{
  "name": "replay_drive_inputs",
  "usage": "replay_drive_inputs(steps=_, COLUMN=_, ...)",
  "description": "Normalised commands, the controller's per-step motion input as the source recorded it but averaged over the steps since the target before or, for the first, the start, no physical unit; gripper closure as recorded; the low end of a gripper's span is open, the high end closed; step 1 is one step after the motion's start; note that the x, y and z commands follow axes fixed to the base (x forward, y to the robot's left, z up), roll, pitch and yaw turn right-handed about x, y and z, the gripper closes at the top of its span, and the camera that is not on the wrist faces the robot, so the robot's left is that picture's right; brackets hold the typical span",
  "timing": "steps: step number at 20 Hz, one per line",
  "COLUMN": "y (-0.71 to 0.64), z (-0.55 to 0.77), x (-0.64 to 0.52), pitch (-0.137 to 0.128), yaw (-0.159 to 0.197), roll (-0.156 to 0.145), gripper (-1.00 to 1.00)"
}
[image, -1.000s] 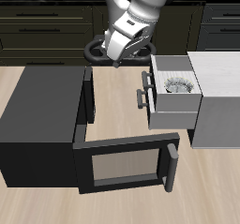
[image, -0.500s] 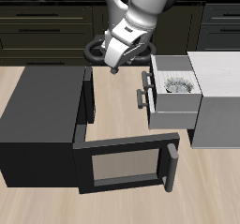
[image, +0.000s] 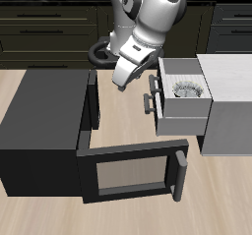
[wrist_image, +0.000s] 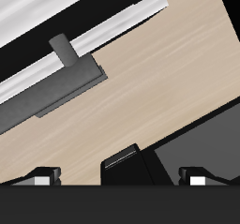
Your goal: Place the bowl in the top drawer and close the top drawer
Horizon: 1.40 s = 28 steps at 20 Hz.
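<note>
Bowl (image: 184, 88), round and silvery, lies in the boxy top drawer (image: 183, 120); gripper (image: 120, 83) fingers apart

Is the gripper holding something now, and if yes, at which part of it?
Nothing is held. The gripper hangs empty above the table, beside the top drawer's handle. The bowl already lies inside the open top drawer.
</note>
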Motion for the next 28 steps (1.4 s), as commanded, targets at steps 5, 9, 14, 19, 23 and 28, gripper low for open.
replay_drive_inputs(steps=5, y=0.05, z=-0.17, x=0.05, pitch=-0.003, yaw=0.022, roll=0.005, gripper=-1.00)
replay_drive_inputs(steps=9, y=0.21, z=-0.10, x=0.02, pitch=0.001, yaw=0.020, roll=0.035, gripper=-1.00)
replay_drive_inputs(steps=14, y=0.39, z=0.10, x=-0.01, pitch=-0.028, yaw=-0.014, roll=0.071, gripper=-1.00)
replay_drive_inputs(steps=19, y=0.27, z=-0.05, x=0.02, pitch=-0.023, yaw=0.025, roll=0.063, gripper=-1.00)
replay_drive_inputs(steps=23, y=0.31, z=-0.04, x=0.03, pitch=-0.020, yaw=0.004, roll=0.063, gripper=-1.00)
replay_drive_inputs(steps=28, y=0.37, z=-0.12, x=0.03, pitch=-0.005, yaw=0.012, roll=0.061, gripper=-1.00)
